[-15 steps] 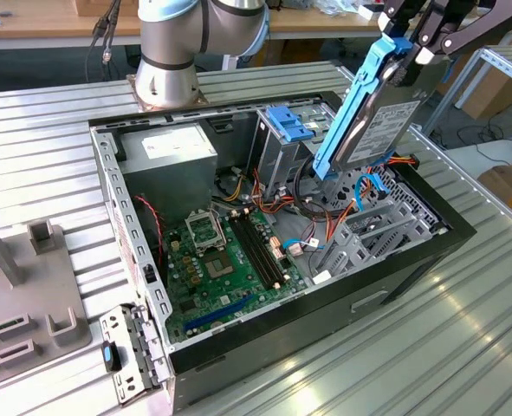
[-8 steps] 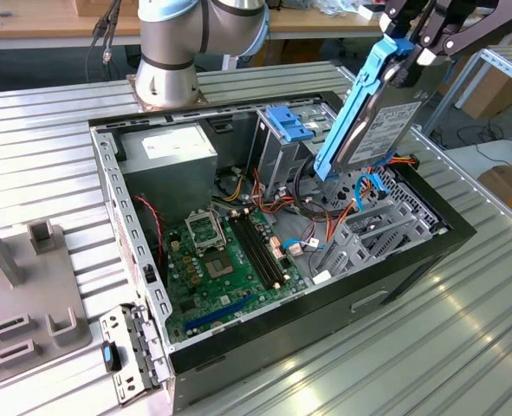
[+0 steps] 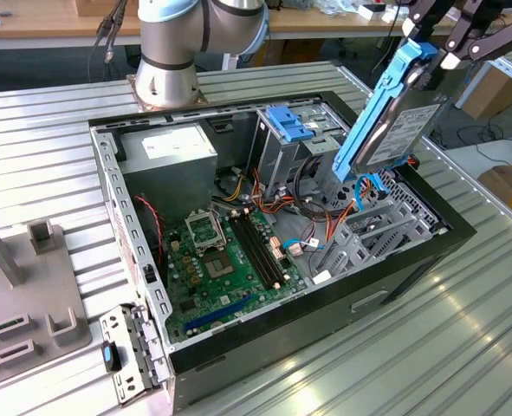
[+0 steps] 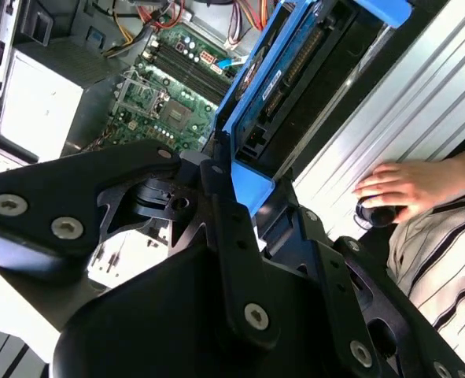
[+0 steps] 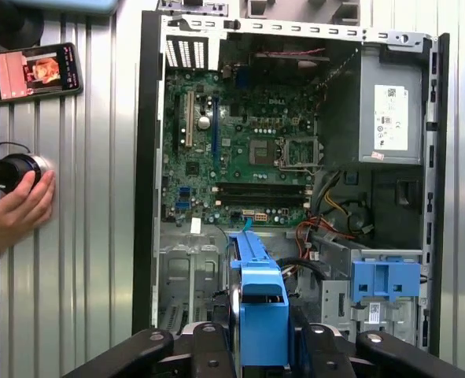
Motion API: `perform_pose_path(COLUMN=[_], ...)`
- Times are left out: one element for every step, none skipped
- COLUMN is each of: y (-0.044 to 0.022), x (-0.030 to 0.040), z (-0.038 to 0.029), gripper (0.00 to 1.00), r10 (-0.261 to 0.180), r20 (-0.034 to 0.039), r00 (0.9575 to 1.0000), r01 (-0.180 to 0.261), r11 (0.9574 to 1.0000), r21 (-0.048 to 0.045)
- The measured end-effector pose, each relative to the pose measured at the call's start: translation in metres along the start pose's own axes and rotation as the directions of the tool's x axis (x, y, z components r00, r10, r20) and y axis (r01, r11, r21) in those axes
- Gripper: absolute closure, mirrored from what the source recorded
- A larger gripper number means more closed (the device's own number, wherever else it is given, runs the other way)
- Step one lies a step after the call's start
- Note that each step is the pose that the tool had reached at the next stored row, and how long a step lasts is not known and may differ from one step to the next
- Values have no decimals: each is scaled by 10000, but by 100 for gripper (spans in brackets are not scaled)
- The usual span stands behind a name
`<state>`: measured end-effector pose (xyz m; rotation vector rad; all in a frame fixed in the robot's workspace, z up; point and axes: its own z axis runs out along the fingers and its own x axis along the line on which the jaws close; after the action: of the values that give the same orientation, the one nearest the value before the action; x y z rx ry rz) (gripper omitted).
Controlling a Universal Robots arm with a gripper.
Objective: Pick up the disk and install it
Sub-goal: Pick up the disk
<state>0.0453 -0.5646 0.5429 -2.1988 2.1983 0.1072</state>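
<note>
The gripper sits high at the exterior view's right with its jaws closed on the upper end of the disk, so the disk is clear of the surface and hangs in the air over the open computer case. The disk's long axis runs steeply downward from the jaws. Its lower end leans toward the exterior view's left and points into the far right part of the case, and one blue rail faces the case interior. Directly beneath that lower end lie the grey metal brackets and a tangle of orange, red and blue cables. The disk looks apart from both, though how close its tip comes to them is hard to judge. The grey drive cage with the blue bracket stands just to the exterior view's left of the hanging disk, and the power-supply box and the motherboard are farther left, well apart from it. In the first wrist view the blue rail runs straight out from between the jaws toward the motherboard, which suggests the disk is lined up with the length of the case rather than across it. A person's hand rests on a small black knob on the surface outside the case wall, near a phone.
</note>
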Motion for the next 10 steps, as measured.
perform_pose_path(y=[-75,-109,-138,-175,-216,-240,-250,-253,-253,-254], x=[0,3,11,31,70,127,181,215,230,250], z=[-1,-1,-2,-3,-3,-3,5,20,29,44], gripper=[64,64,64,64,64,64,64,64,64,64], r10=[0,-1,0,0,0,0,0,1,2,1], r20=[1,1,1,1,1,0,1,3,0,1], r00=[10000,10000,10000,10000,10000,10000,10000,10000,10000,10000], r01=[0,1,0,0,0,0,0,-1,-2,-1], r11=[10000,10000,10000,10000,10000,10000,10000,10000,10000,10000], r21=[0,0,0,0,0,0,0,0,2,7])
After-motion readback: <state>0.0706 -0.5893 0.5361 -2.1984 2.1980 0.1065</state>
